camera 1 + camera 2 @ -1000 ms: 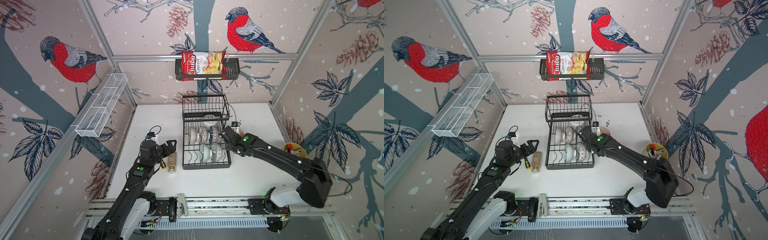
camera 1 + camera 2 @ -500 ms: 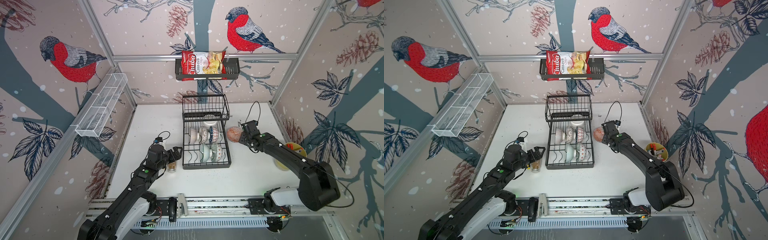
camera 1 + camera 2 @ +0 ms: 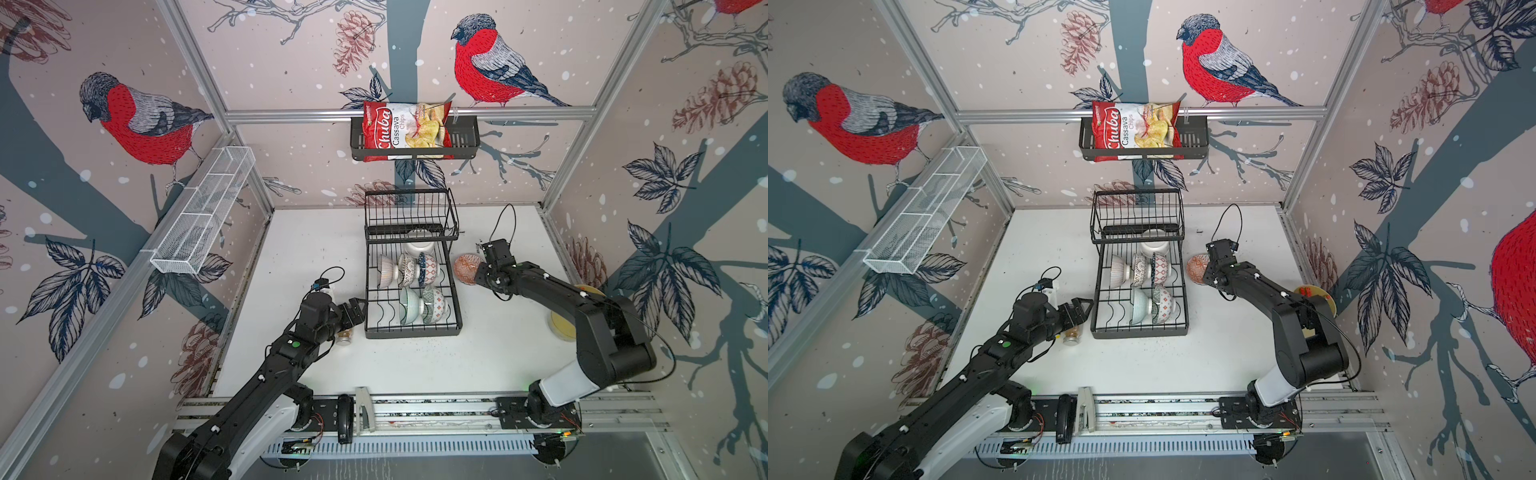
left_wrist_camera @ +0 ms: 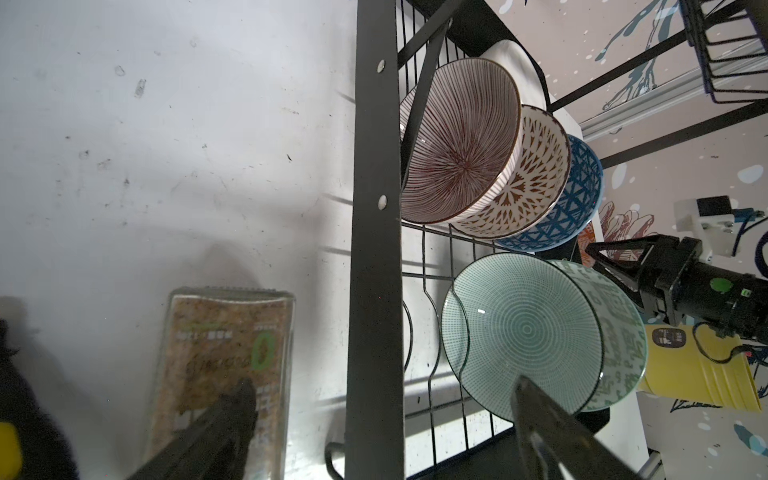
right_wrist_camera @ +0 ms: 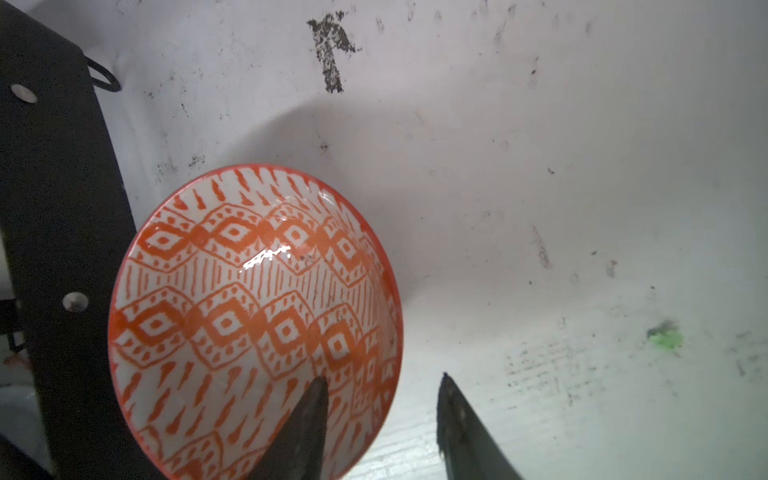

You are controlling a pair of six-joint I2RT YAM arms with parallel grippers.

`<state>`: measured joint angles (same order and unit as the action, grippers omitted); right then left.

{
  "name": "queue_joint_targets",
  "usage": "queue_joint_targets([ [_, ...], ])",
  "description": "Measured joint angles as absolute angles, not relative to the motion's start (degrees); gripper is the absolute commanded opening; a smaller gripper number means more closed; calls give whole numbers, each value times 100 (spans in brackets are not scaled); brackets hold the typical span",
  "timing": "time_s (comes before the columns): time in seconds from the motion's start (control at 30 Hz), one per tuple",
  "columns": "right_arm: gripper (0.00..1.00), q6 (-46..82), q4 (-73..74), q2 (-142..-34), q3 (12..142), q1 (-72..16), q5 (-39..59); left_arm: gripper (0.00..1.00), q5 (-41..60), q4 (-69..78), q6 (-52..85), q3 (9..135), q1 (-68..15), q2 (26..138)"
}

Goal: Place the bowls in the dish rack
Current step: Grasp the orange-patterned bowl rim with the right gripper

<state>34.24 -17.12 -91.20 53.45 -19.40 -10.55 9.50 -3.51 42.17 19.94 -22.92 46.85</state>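
Orange-and-white, one bowl point(image 3: 465, 267) sits just right of the dish rack point(image 3: 412, 331) in both top views, with the right tool point(image 3: 478, 272) at it. Six more bowls point(image 3: 409, 270) stand in the rack's lower grid. In the left wrist view the left tool point(image 4: 382, 384) gapes wide and empty near a jar point(image 4: 224, 353) on the counter point(image 4: 166, 145). In the right wrist view the right tool's fingers stand apart astride the bowl's wall.
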Motion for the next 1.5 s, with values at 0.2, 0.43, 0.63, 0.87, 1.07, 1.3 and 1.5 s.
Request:
queue_joint_targets([
  [0.2,33,3424,-1581,-9354,5413,-1876,-1017,95,843,-320,4219,1994,-2480,4823],
  [0.43,24,3424,-1509,-9577,5478,-1822,-1020,95,731,-266,4224,1994,-2598,4882],
  [0.63,9,3428,-1468,-9657,5544,-1811,-1059,95,604,-244,4307,1984,-2676,4875],
  [0.87,0,3426,-1411,-9655,5645,-1798,-1066,95,585,-237,4324,1940,-2720,4877],
  [1.07,0,3317,-1761,-9354,5653,-1793,-1188,95,565,-266,4331,1933,-2825,4862],
  [1.3,0,3295,-2132,-8698,5739,-1800,-1431,95,403,-392,4355,2029,-3142,4882],
  [1.5,0,3240,-2574,-8103,5861,-1925,-1758,95,237,-458,4451,2163,-3468,5039],
])
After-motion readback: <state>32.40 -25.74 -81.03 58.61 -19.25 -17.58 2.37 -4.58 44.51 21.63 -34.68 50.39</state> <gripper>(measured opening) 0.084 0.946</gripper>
